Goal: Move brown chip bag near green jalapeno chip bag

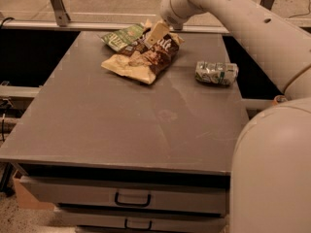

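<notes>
The brown chip bag (146,58) lies flat at the far middle of the grey table (121,125), with white lettering on its dark upper part. The small green jalapeno chip bag (121,36) lies just behind and to the left of it, and their edges touch or overlap. My gripper (156,34) hangs from the white arm over the top edge of the brown bag, close above it or touching it. It is open and does not hold the bag.
A crushed silver-green can (216,73) lies on the table's right side. Dark gaps drop off left and right of the table. A metal rail (58,6) runs behind. My white arm and body (272,169) fill the right side. Drawers (132,198) sit below the front edge.
</notes>
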